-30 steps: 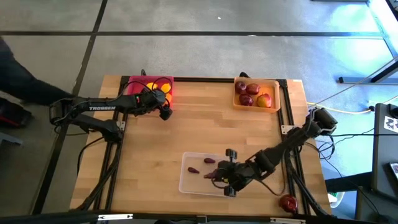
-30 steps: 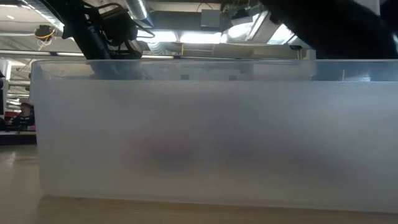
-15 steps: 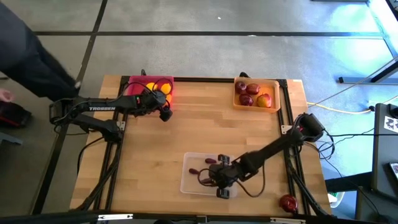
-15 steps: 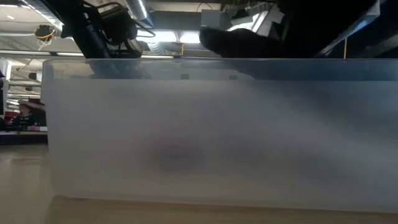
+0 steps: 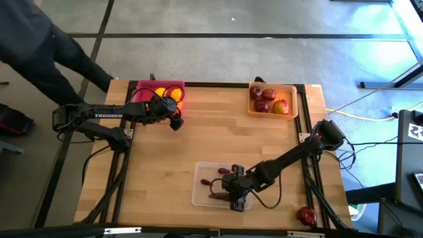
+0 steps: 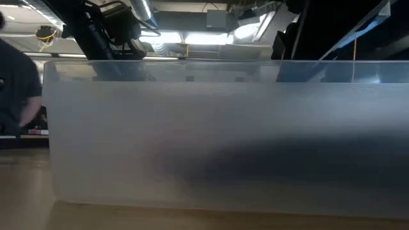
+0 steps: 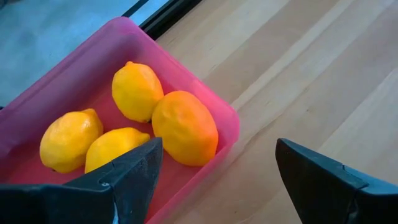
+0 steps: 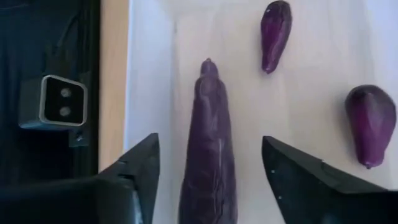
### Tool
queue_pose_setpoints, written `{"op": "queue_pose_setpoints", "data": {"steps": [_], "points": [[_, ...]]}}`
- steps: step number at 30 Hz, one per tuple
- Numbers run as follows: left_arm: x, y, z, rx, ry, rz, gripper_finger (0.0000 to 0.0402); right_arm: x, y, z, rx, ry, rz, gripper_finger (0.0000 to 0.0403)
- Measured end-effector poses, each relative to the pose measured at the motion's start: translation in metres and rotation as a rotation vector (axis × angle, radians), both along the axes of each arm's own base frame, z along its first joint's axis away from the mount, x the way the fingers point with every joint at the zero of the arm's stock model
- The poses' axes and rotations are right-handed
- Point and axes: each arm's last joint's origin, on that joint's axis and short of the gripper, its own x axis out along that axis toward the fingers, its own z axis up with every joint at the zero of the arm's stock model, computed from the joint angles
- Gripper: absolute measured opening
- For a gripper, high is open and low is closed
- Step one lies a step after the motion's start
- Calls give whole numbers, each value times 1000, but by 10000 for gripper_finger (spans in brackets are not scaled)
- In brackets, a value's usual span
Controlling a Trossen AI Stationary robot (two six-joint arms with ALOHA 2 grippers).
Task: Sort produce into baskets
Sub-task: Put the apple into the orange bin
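My right gripper [image 5: 228,193] hangs open, low over the clear tray [image 5: 198,198] at the table's near edge. A long dark purple pod [image 8: 208,155] lies on the tray floor between its fingers, which stand on either side of it without touching. Two small purple pods [image 8: 275,34] [image 8: 370,121] lie farther along in the tray. My left gripper [image 5: 175,122] is open and empty beside the near right corner of the pink tray [image 7: 227,118], which holds several yellow-orange lemons [image 7: 183,127].
An orange tray [image 5: 293,99] with dark red and red-yellow fruits stands at the far right corner. One red fruit [image 5: 305,215] lies on the table by its near right corner. The clear tray's wall [image 6: 223,140] fills the low view. A person [image 5: 39,46] stands beyond the far left.
My right gripper has gone toward the table's left edge and down over the clear tray, taking the long pod with it; the pod now lies on the tray floor. The clear tray has shifted slightly. The person at the far left has moved closer.
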Motion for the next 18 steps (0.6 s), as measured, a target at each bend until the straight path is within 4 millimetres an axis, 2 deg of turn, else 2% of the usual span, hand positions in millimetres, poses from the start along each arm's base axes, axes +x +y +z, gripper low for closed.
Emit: {"op": "queue_pose_setpoints", "data": {"steps": [3, 6, 12, 18], "points": [[0, 0, 0, 0, 0, 0, 309, -4, -1, 9, 33, 3, 13, 250], [0, 0, 0, 0, 2, 0, 309, -15, -2, 27, 39, 5, 14, 260], [0, 0, 0, 0, 2, 0, 309, -53, -2, 67, 10, 95, -22, 261], [0, 0, 0, 0, 2, 0, 309, -91, 4, 83, 26, 220, -127, 261]]}}
